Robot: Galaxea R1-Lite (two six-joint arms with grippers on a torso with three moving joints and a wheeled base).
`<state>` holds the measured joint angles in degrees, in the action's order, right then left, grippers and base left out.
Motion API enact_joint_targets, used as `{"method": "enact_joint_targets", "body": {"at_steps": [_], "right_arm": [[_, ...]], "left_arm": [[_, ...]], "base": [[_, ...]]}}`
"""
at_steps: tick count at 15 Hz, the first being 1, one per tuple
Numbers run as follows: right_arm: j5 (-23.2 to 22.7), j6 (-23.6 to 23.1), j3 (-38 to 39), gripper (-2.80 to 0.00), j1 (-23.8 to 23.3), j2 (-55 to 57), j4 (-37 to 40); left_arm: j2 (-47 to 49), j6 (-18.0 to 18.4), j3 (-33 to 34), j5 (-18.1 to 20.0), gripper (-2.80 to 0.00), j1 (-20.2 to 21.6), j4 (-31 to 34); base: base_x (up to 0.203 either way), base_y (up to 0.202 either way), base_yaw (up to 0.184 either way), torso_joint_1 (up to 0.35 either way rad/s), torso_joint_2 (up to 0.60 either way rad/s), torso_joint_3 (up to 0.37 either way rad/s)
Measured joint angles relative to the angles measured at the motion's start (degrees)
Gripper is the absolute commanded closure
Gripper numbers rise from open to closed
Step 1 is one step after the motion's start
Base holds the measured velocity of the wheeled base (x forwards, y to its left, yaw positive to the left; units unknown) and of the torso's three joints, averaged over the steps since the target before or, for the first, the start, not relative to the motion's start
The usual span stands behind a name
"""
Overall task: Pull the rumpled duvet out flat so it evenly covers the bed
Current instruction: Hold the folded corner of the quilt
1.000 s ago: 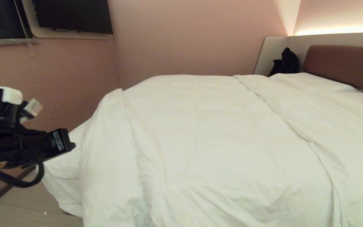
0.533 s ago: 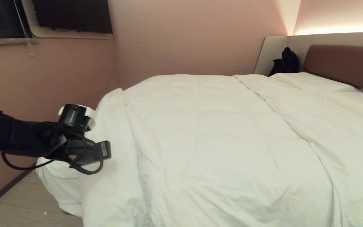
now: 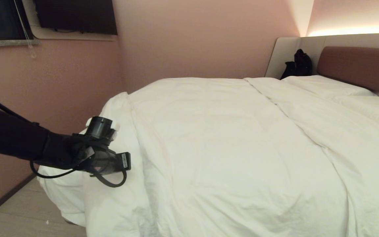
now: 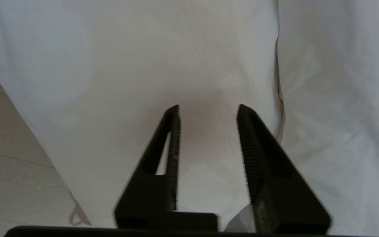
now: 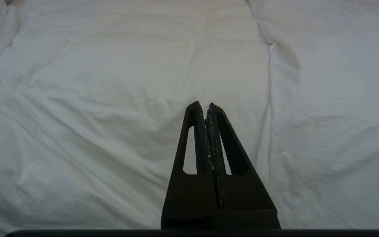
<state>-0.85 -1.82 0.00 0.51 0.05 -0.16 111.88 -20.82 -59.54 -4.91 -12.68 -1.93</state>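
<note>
**At the hanging corner of the duvet**

The duvet (image 3: 229, 148) lies over the bed (image 3: 357, 64), thick, white and creased, covering nearly all of the top that I can see from my head. A long ridge runs across it from the far side toward the near right, and the part beyond that ridge reaches up to the pillow (image 3: 324, 85) below the reddish-brown headboard. On my left the duvet spills over the foot corner in a bunched, rounded fold that hangs down toward the pale wood floor (image 3: 21, 214).

My left gripper (image 4: 208, 110) is at that hanging fold, close against the cloth. Its fingers (image 4: 173, 138) stand partly apart, with a seam of the duvet running down between them; nothing is pinched in them, and I cannot tell whether the tips touch the fabric. In my head view the arm comes in from the left, with the wrist and its looped cable in front of the draped corner.

My right gripper (image 5: 205, 106) is on the near side, out of my head view, pointing about level toward the creased duvet, its fingers (image 5: 194, 138) pressed together and empty.

Beyond the bed, a dark bag (image 3: 298, 64) stands in the corner by the beige side panel, and pink walls close the room behind.
</note>
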Motion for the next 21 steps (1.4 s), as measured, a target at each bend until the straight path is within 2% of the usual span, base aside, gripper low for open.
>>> {"method": "enact_joint_targets", "body": {"at_steps": [4,7,10,14,18,21], "right_arm": [[0.0,0.0,0.0,0.0,0.0,0.0,0.0],[0.0,0.02,0.0,0.0,0.0,-0.02,-0.02],[0.0,0.0,0.0,0.0,0.0,-0.02,0.0],[-0.02,0.01,0.0,0.0,0.0,-0.02,0.02],[-0.01,0.02,0.0,0.0,0.0,-0.02,0.0],[-0.01,0.0,0.0,0.0,0.0,-0.02,0.01]], "left_arm": [[1.77,1.88,-0.44,-0.61,-2.8,-0.96,-0.67],[4.1,4.66,-1.17,-3.81,-2.8,-1.05,-1.67],[5.93,7.85,-1.34,-5.28,-2.8,-1.12,-4.17],[7.4,11.13,-1.38,-7.74,-2.8,-1.98,-4.38],[9.1,13.78,-1.85,-7.85,-2.8,-2.61,-4.38],[11.07,14.38,-2.52,-7.93,-2.8,-2.69,-4.41]], "base": [[0.0,0.0,0.0,0.0,0.0,0.0],[0.0,0.0,0.0,0.0,0.0,0.0],[0.0,0.0,0.0,0.0,0.0,0.0],[0.0,0.0,0.0,0.0,0.0,0.0],[0.0,0.0,0.0,0.0,0.0,0.0],[0.0,0.0,0.0,0.0,0.0,0.0]]}}
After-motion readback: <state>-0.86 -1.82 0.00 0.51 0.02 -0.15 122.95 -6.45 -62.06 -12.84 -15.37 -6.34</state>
